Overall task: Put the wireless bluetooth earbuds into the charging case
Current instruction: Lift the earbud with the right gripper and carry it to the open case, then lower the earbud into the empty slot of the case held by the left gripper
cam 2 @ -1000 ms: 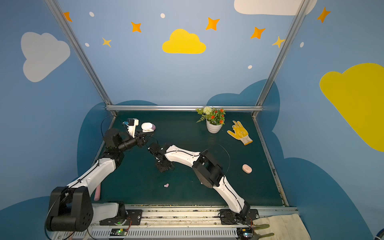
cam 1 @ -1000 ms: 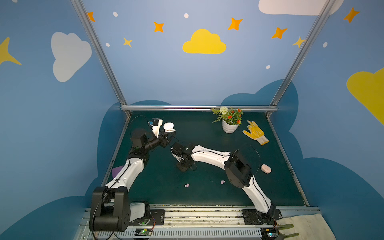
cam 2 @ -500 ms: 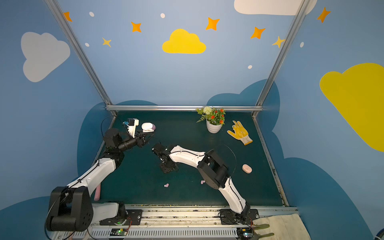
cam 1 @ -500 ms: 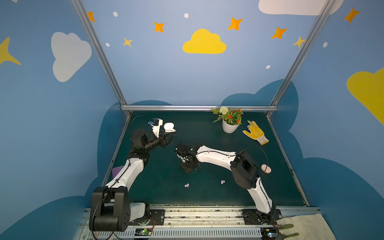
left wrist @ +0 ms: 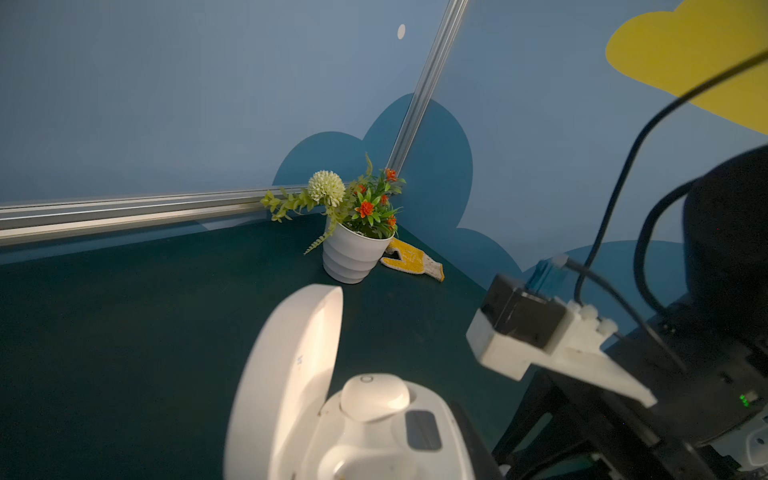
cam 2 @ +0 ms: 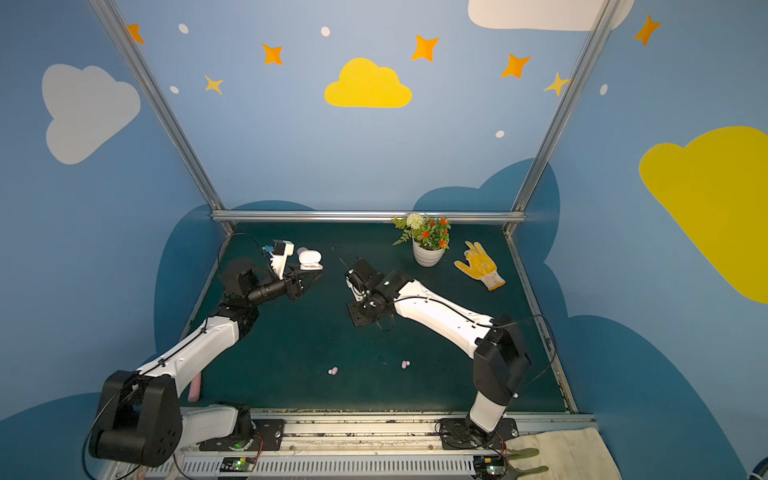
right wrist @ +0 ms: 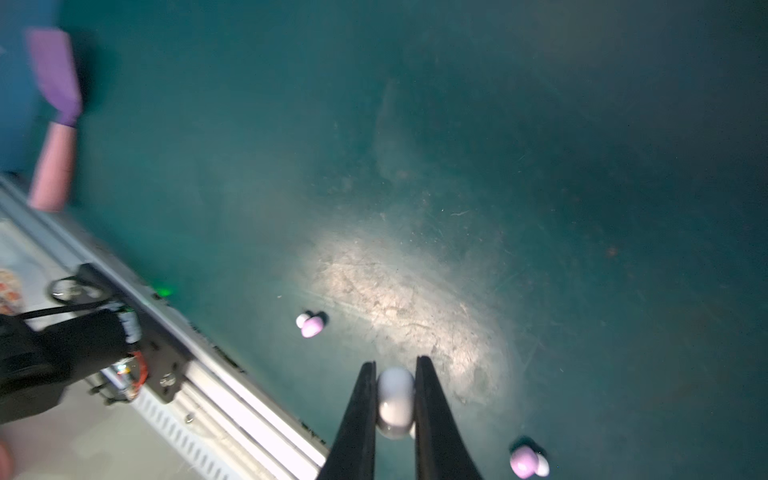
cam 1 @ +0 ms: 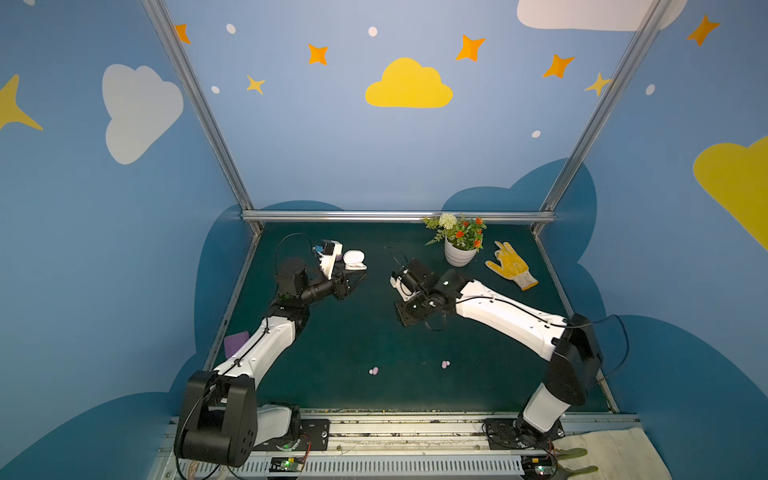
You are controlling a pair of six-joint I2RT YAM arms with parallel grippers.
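My left gripper [cam 1: 356, 279] [left wrist: 386, 465] is shut on the white charging case [cam 1: 354, 258] [cam 2: 310, 258] at the back left. The case's lid [left wrist: 291, 374] stands open, and a white earbud [left wrist: 374, 397] sits in one socket. My right gripper [cam 1: 409, 318] [right wrist: 395, 366] hovers over the middle of the mat, shut on another white earbud [right wrist: 395, 401]. Two lilac earbuds lie on the mat near the front: one [cam 1: 374, 370] [cam 2: 333, 370] [right wrist: 311, 325] to the left, one [cam 1: 445, 364] [cam 2: 405, 364] [right wrist: 528, 462] to the right.
A potted plant [cam 1: 459, 245] [left wrist: 353, 232] and a yellow glove [cam 1: 513, 266] lie at the back right. A spatula with a purple head [cam 1: 235, 344] [right wrist: 56, 70] and a pink handle rests by the left wall. A lilac item [cam 2: 302, 251] sits behind the case.
My right arm has swung to the right with its jaws closing on the white earbud, uncovering the right lilac earbud. The left arm has moved a little to the right with the case.
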